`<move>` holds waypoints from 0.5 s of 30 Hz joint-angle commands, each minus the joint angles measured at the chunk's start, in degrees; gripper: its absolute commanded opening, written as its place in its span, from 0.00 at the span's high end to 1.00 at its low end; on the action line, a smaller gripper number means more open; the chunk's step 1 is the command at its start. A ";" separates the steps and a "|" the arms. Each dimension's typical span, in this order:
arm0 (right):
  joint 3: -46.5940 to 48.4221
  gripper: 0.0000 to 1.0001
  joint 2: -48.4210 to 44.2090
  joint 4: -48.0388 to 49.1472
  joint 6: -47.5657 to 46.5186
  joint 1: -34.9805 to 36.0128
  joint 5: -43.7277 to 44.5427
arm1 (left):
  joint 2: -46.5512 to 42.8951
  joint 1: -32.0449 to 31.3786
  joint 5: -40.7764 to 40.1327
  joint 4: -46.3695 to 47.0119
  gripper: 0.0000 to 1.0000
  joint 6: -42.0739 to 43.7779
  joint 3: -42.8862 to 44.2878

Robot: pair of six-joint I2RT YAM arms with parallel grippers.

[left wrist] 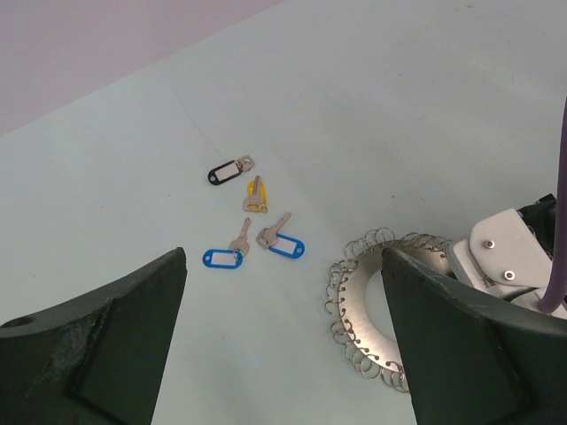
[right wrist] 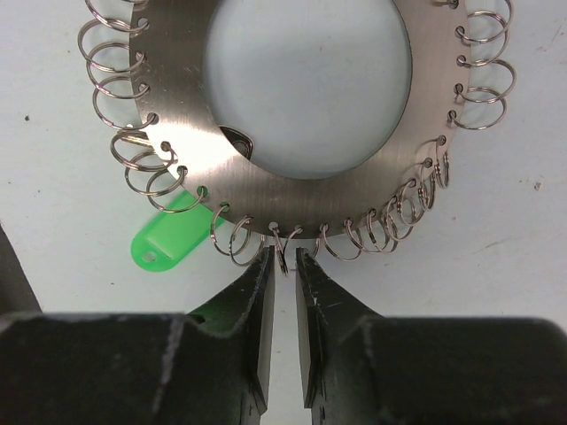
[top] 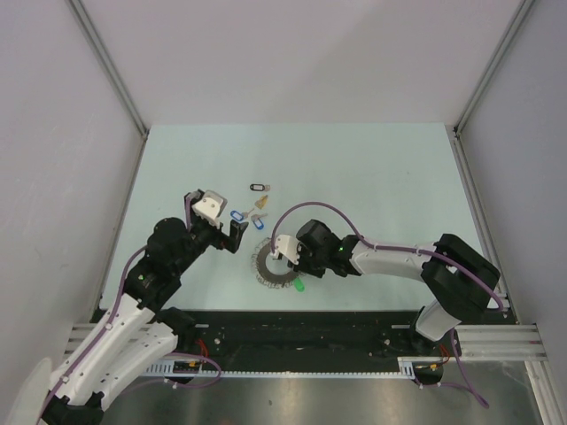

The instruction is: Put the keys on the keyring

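Evidently, step: threading was judged barely begun. One green key (right wrist: 168,241) was seen at the keyring (right wrist: 266,190), its tag tucked partly under the rim; whether it was hooked on could not be told.
Right claw (right wrist: 283,266): closed to a slit, with one wire loop (right wrist: 283,252) of the rim caught between the tips.
Left claw (left wrist: 283,266): spread wide, nothing held, hung above the table (left wrist: 399,106) near the keyring.
Keys (left wrist: 285,244): four were laid loose in a small cluster near the keyring but apart from it, tagged black, yellow and twice blue.
Next move: a loose key would probably have to be picked up by the left claw and its hole worked onto a loop while the keyring was steadied by the right. Fine alignment was judged necessary, the loops being thin and crowded.
Right wrist view: the loop in the tips and the holes along the rim were shown; the loose keys were not.
Left wrist view: the tag colours were made plain; the green key was not shown.
Top view: both arms were shown together, too small for detail.
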 commanded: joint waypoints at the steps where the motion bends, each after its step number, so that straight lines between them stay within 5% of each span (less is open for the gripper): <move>1: 2.27 0.81 -1.90 0.77 0.31 0.20 -1.76 | 0.21 0.00 -0.08 0.52 0.04 1.01 0.56; 15: 2.79 1.00 -1.90 -0.55 -0.48 0.19 -3.51 | 0.74 -0.09 2.29 0.16 0.04 0.92 0.73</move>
